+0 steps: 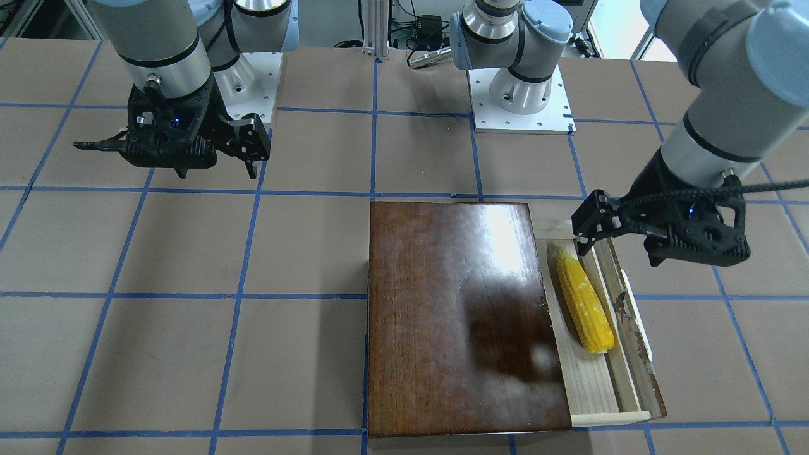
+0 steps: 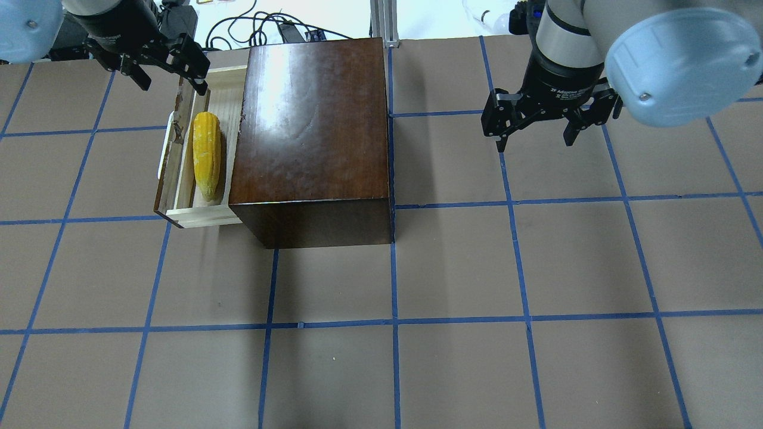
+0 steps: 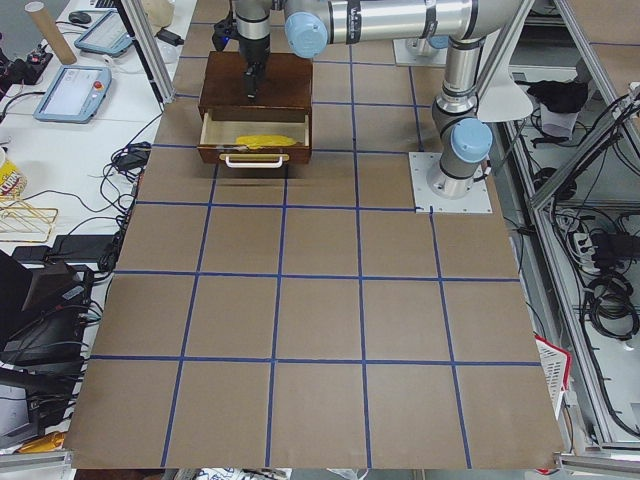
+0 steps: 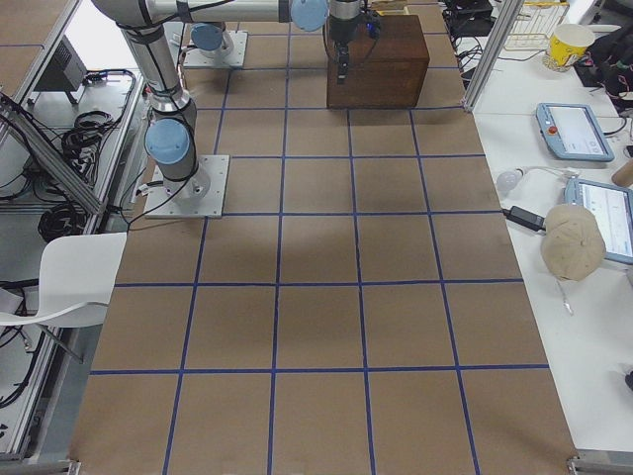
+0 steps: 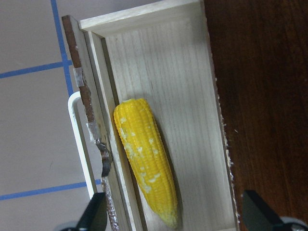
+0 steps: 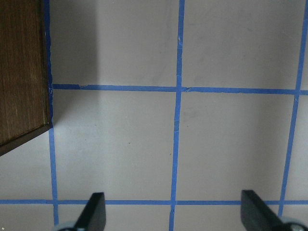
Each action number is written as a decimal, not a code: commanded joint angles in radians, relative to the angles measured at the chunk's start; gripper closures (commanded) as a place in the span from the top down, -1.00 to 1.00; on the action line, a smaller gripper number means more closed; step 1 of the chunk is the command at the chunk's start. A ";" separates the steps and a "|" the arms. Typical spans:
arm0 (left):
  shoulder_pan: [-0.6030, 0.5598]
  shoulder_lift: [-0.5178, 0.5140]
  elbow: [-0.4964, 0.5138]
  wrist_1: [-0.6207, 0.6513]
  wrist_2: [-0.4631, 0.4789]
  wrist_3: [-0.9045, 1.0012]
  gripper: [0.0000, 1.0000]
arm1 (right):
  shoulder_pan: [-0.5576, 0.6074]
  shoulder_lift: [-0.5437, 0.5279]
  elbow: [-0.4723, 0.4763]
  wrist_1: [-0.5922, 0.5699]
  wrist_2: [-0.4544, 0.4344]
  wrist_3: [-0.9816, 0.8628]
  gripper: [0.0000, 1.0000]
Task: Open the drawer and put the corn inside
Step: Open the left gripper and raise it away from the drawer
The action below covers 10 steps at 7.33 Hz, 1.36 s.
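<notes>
The left gripper (image 2: 173, 78) hangs above the pulled-out drawer (image 2: 201, 215). Its black fingers (image 5: 95, 214) are spread wide and hold nothing, well clear of the corn (image 2: 207, 155) below.

The corn lies flat on the drawer's floor, lengthwise along the inside of the front panel and against or just beside it. Its pointed tip faces the robot. It is bright yellow, with tight rows of kernels and a few paler flecks.

The drawer is a shallow tray of pale, straight-grained wood with thin walls. Its dark brown front panel is scuffed along the top edge and carries a white bar handle (image 5: 78, 139) with rounded corners. The tray slides out of a glossy dark-brown wooden box (image 2: 310, 119), whose top reflects the lamps in a bright patch.

The right gripper (image 2: 534, 142) hovers over bare bench well to the other side of the box. Its fingers (image 6: 94, 212) are also apart and empty.

The bench (image 2: 477, 268) is matte brown and ruled into large squares by blue tape.

White side tables beside the bench hold tablet-like pendants (image 3: 70, 90) and cables. A white chair (image 4: 69, 277) stands by the aluminium frame.
</notes>
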 commanded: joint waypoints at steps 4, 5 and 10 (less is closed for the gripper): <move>-0.072 0.153 -0.094 -0.087 0.026 -0.023 1.00 | 0.000 0.000 0.000 0.000 0.000 0.000 1.00; -0.072 0.162 -0.096 -0.085 0.031 -0.038 1.00 | 0.000 0.000 0.000 0.000 0.000 0.000 1.00; -0.072 0.164 -0.090 -0.067 0.029 -0.043 1.00 | 0.000 0.000 0.000 0.000 0.000 0.000 1.00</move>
